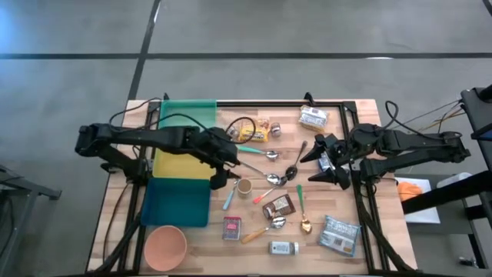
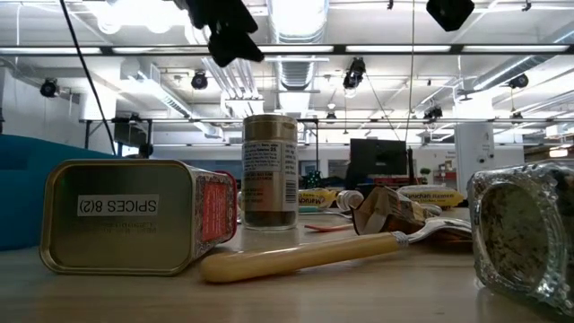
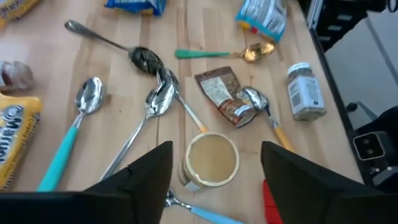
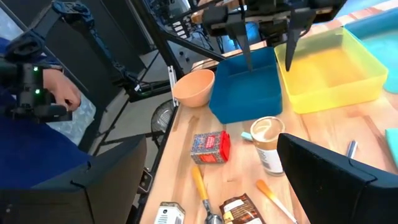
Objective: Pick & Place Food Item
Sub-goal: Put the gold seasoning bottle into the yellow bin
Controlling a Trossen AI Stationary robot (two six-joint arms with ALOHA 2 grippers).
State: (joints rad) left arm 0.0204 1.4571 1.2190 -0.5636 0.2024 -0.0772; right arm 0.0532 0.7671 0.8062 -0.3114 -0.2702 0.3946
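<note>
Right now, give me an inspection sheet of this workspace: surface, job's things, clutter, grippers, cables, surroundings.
Surface: wooden slat table, crowded.
Job's things: small tan-lidded jar, upright; green bin, yellow bin and blue bin in a row.
Clutter: metal spoons, red spice tin, brown snack pouch, pink bowl.
Grippers: left gripper open above the jar, not touching; right gripper open, apart from everything.
Cables: black cable looped above the table.
Surroundings: a person's hand beside the table.

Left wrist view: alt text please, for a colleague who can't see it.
The left gripper, fingers apart, hovers over a small tan-lidded jar on the wooden table, amid scattered spoons, a brown packet and a spice bottle.
</note>
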